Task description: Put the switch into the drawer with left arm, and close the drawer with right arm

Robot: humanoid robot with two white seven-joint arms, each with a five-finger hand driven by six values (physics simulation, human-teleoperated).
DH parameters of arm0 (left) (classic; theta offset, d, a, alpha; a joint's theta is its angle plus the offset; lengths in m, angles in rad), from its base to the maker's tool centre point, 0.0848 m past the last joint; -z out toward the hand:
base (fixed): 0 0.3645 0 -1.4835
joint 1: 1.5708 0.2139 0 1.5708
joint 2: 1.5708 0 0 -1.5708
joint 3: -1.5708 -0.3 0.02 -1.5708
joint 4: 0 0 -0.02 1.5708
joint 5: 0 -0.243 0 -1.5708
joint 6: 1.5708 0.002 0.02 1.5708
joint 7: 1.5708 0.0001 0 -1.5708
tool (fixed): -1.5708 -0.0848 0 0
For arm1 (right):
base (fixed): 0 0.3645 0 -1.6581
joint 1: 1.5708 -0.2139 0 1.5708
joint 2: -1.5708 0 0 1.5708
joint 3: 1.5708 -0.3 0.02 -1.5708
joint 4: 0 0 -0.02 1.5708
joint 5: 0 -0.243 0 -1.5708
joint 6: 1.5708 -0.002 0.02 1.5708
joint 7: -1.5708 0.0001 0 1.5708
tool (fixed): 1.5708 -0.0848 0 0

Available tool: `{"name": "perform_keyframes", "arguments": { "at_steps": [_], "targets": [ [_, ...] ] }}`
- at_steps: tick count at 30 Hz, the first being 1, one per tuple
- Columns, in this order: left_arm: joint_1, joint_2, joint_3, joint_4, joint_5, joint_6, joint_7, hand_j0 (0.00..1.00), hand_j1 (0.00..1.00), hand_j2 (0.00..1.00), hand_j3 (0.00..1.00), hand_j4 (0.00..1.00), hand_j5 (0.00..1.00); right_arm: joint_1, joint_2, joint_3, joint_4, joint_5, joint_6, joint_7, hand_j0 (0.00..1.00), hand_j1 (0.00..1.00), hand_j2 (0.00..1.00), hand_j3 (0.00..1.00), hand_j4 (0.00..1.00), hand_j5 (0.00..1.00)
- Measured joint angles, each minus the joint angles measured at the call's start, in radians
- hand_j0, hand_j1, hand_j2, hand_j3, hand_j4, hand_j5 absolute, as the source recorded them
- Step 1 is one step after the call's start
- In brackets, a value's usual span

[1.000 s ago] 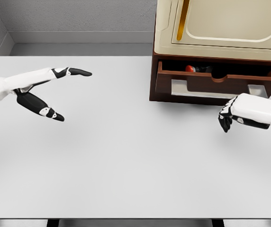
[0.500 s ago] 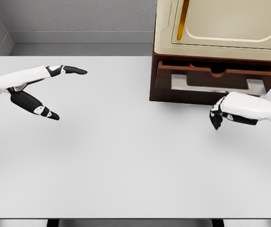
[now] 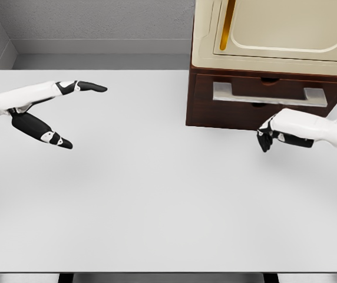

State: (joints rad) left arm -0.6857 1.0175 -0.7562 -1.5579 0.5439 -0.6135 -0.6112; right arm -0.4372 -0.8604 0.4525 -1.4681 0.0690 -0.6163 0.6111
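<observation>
drawer (image 3: pixel 267 99) flush shut, so right hand (image 3: pixel 267 133) curled, empty, just beside; left hand (image 3: pixel 49 112) spread, well apart.

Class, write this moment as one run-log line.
drawer: closed, switch not visible | right hand: curled, empty, beside cabinet | left hand: open, empty, over table

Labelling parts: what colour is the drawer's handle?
Silver-grey handle, against the dark brown drawer; head view.
</observation>
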Motion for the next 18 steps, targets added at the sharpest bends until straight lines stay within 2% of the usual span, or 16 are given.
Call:
{"name": "perform_keyframes", "arguments": {
  "at_steps": [5, 7, 8, 11, 12, 15, 18],
  "targets": [
    [0.000, 0.000, -0.001, 0.002, 0.000, 0.000, 0.000, 1.00, 1.00, 1.00, 1.00, 1.00, 1.00, 0.002, 0.009, 0.022, 0.006, -0.002, 0.002, 0.000, 0.19, 0.19, 0.19, 0.19, 0.19, 0.19],
    [0.002, 0.000, -0.001, 0.002, 0.000, 0.000, 0.000, 1.00, 1.00, 1.00, 1.00, 1.00, 1.00, 0.005, 0.005, 0.033, 0.004, -0.001, 0.002, 0.000, 0.28, 0.28, 0.28, 0.28, 0.28, 0.28],
    [0.001, 0.001, -0.001, 0.003, 0.000, 0.000, 0.000, 1.00, 1.00, 1.00, 1.00, 1.00, 1.00, 0.011, -0.002, 0.037, 0.004, 0.002, 0.002, 0.000, 0.43, 0.43, 0.43, 0.43, 0.43, 0.43],
    [0.002, 0.002, -0.001, 0.005, 0.000, 0.000, 0.000, 1.00, 1.00, 1.00, 1.00, 1.00, 1.00, 0.037, -0.046, 0.044, 0.004, 0.013, 0.002, 0.000, 1.00, 1.00, 1.00, 1.00, 1.00, 1.00],
    [0.001, 0.003, -0.002, 0.006, 0.000, 0.000, 0.000, 1.00, 1.00, 1.00, 1.00, 1.00, 1.00, 0.061, -0.068, 0.044, 0.005, 0.016, 0.002, 0.000, 1.00, 1.00, 1.00, 1.00, 1.00, 1.00],
    [0.003, 0.004, -0.003, 0.011, -0.001, 0.000, 0.000, 1.00, 1.00, 1.00, 1.00, 1.00, 1.00, 0.071, -0.122, 0.041, 0.010, 0.020, 0.003, 0.000, 1.00, 1.00, 1.00, 1.00, 1.00, 1.00],
    [0.003, 0.010, -0.003, 0.017, -0.003, 0.000, 0.000, 1.00, 1.00, 1.00, 1.00, 1.00, 1.00, 0.071, -0.145, 0.037, 0.025, 0.021, 0.003, 0.000, 1.00, 1.00, 1.00, 1.00, 1.00, 1.00]
  ]
}}
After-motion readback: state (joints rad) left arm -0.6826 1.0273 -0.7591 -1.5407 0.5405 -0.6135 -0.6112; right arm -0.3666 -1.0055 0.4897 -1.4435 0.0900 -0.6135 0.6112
